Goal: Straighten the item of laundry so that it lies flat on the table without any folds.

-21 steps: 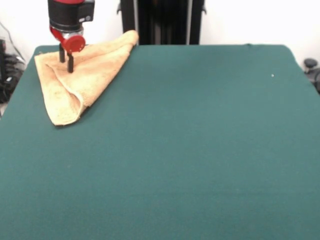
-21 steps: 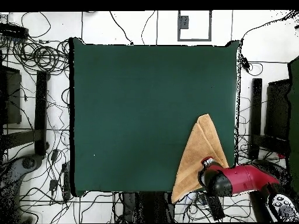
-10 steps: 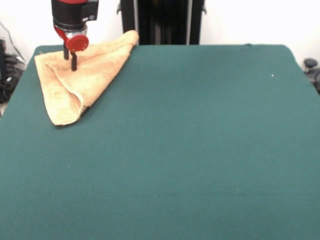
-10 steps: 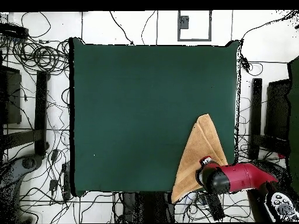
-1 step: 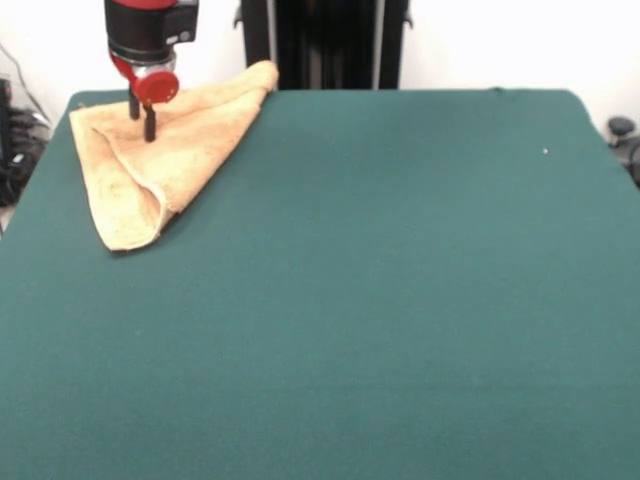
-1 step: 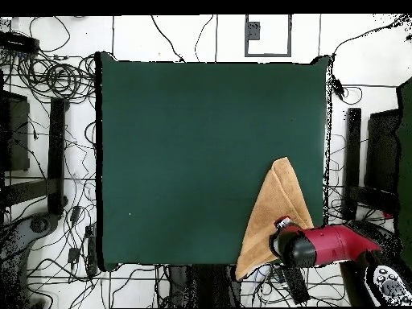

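The towel [image 5: 155, 155] lies folded into a rough triangle at a far corner of the table [image 5: 380, 300], one tip reaching the table's edge and hanging past it in the overhead view [image 6: 269, 217]. The gripper [image 5: 141, 120] stands over its upper part, its two fingers wide open with no cloth between them. The rest of the green felt is bare; cables [image 6: 56, 76] litter the floor [image 6: 193, 36] around.

Lab: cable-strewn floor [image 6: 56, 80]
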{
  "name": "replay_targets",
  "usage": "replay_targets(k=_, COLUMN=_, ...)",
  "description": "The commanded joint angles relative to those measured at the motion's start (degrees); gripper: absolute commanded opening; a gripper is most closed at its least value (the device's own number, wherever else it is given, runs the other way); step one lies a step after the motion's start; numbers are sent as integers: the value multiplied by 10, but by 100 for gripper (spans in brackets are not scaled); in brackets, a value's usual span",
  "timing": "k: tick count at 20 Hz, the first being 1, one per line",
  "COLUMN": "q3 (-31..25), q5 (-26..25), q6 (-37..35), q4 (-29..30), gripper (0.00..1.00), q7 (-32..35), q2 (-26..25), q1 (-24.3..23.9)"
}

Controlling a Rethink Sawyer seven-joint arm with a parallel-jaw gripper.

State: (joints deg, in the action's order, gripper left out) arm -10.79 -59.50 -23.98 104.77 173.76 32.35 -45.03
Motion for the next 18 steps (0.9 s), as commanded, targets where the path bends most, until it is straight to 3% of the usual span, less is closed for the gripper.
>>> replay_targets(k=1, q3=-24, q5=-33, q6=-3, q4=2, gripper=100, q7=-124, q2=-61, q1=15)
replay_targets(k=7, q3=-21, q5=-64, q6=16, q4=-16, gripper=100, q7=-128, q2=-87, q1=7)
replay_targets(k=13, q3=-32, q5=-56, q6=4, q4=-15, gripper=100, q7=-148, q2=-88, q1=-7)
replay_targets(k=14, q3=-34, q5=-55, q6=3, q4=-15, gripper=0, q7=-151, q2=-88, q1=-10)
replay_targets(k=18, q3=-35, q5=-51, q6=0, q4=-13, gripper=0, q7=-153, q2=-87, q1=-10)
